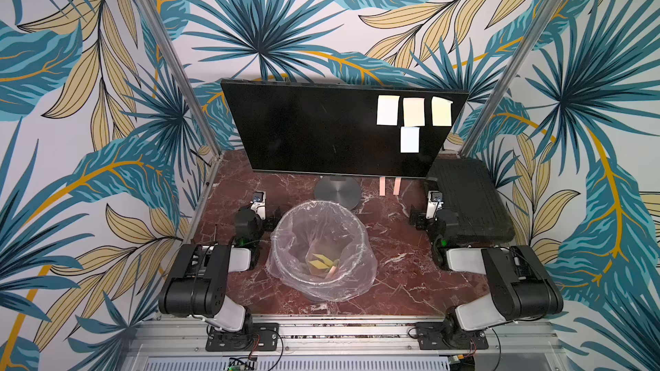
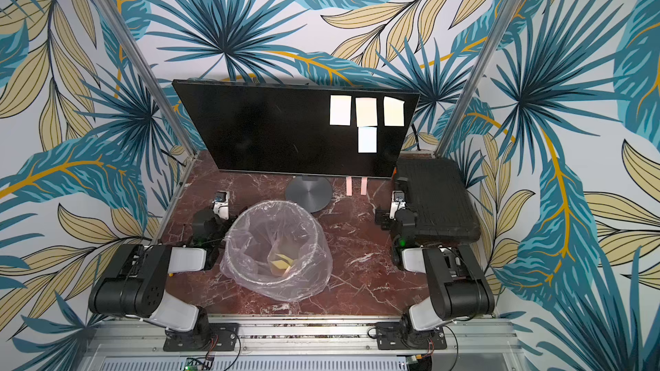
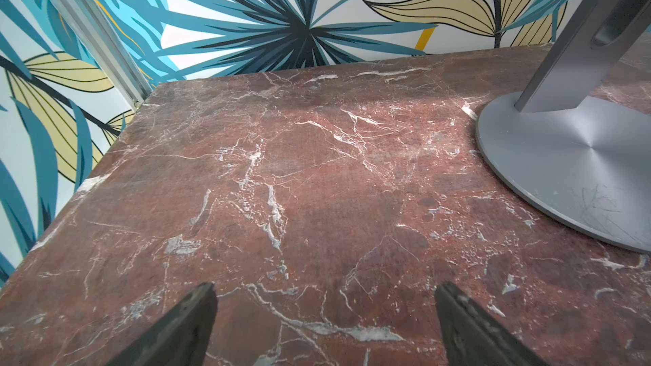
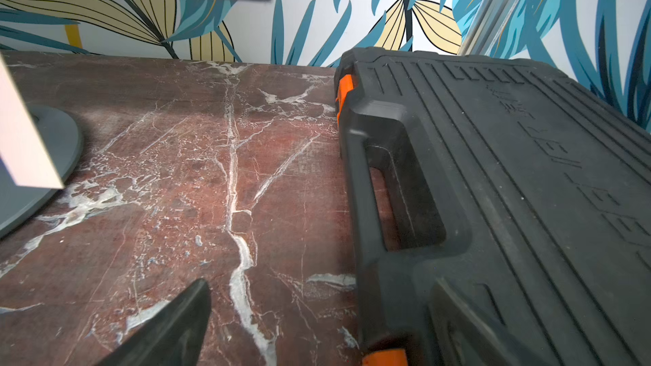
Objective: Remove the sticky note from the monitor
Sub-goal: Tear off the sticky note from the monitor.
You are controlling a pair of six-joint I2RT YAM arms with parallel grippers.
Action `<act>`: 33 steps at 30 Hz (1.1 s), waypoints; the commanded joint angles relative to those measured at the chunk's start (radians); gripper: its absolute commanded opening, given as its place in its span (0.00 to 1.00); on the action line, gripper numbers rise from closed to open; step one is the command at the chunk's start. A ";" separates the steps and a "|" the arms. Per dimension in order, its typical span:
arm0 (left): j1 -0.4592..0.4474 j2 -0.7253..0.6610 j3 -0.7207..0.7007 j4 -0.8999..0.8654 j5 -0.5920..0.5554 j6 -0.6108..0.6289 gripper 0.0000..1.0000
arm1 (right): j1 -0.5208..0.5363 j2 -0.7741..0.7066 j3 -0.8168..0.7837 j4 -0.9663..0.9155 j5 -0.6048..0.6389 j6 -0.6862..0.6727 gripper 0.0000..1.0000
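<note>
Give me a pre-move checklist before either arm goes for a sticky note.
1. Left end effector open and empty: ok.
2. Right end effector open and empty: ok.
3. Sticky notes on the monitor: four, toward the screen's right side: ok.
4. Bin between the arms, mouth open: ok.
5. Right end effector clear of the black case: cannot tell; they overlap in the wrist view.

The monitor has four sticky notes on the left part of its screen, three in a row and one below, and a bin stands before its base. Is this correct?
Only the side is wrong: both top views show the sticky notes on the right part of the monitor screen. The rest holds: four, three in a row and one below, the bin before the base.
</note>
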 commanded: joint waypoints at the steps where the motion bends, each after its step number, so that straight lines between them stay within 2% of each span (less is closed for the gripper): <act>1: -0.005 -0.017 0.026 -0.001 -0.002 0.009 1.00 | -0.003 -0.002 0.008 0.016 -0.010 0.014 1.00; 22: -0.003 -0.034 0.034 -0.006 -0.006 0.003 1.00 | -0.005 -0.002 0.012 0.013 -0.020 0.017 0.99; 23: -0.001 -0.064 0.056 -0.056 -0.015 -0.001 1.00 | -0.008 -0.002 0.012 0.010 -0.022 0.018 0.99; 24: 0.003 -0.098 0.105 -0.181 -0.016 0.002 1.00 | -0.008 -0.005 0.011 0.013 -0.004 0.017 0.99; 26: 0.012 -0.174 0.241 -0.526 -0.016 0.025 1.00 | -0.005 -0.066 0.017 -0.039 0.005 0.020 0.99; 27: 0.020 -0.188 0.300 -0.636 -0.010 0.044 1.00 | -0.004 -0.115 0.030 -0.112 0.009 0.026 0.99; 30: 0.076 -0.206 0.448 -0.898 0.034 0.072 1.00 | -0.004 -0.277 0.138 -0.482 0.122 0.136 1.00; 33: 0.131 -0.208 0.596 -1.160 0.080 0.085 1.00 | -0.003 -0.376 0.189 -0.674 0.164 0.213 1.00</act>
